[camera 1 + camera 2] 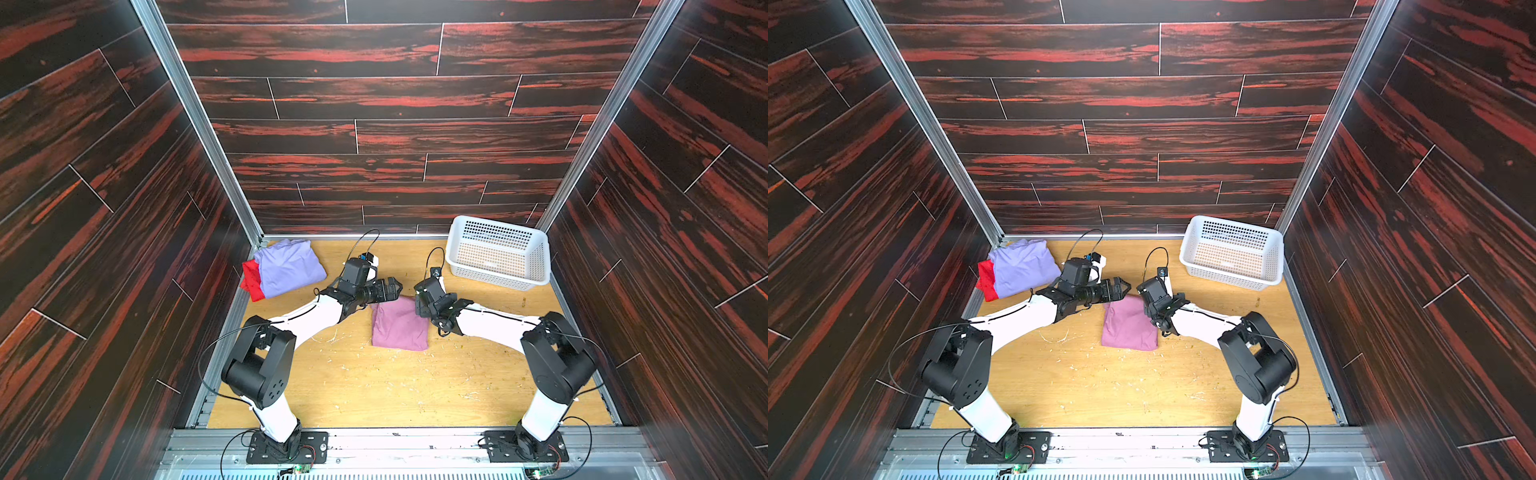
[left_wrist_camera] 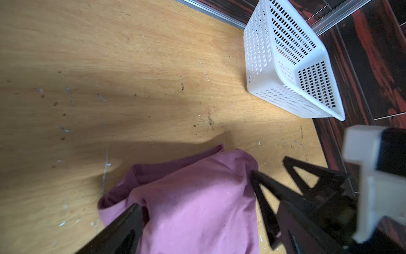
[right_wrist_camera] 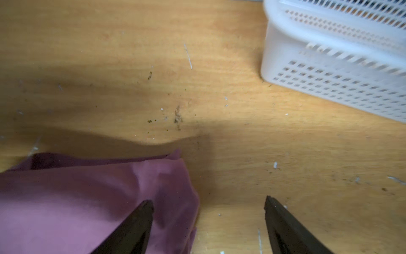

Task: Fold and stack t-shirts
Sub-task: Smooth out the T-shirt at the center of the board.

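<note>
A folded pink-mauve t-shirt (image 1: 400,328) (image 1: 1128,328) lies mid-table. My left gripper (image 1: 395,286) (image 2: 197,220) hangs open just above its back edge, cloth showing between the fingers but not pinched. My right gripper (image 1: 422,296) (image 3: 208,199) is open at the shirt's back right corner. One finger is over the cloth (image 3: 123,198), the other over bare wood. Both grippers nearly meet. A lavender t-shirt (image 1: 291,268) lies folded on a red t-shirt (image 1: 251,282) in the back left corner.
A white perforated basket (image 1: 498,266) (image 2: 259,57) stands tilted in the back right corner, with nothing showing inside. Dark walls close in the wooden table (image 1: 374,386) on three sides. Small crumbs and scratches dot the wood.
</note>
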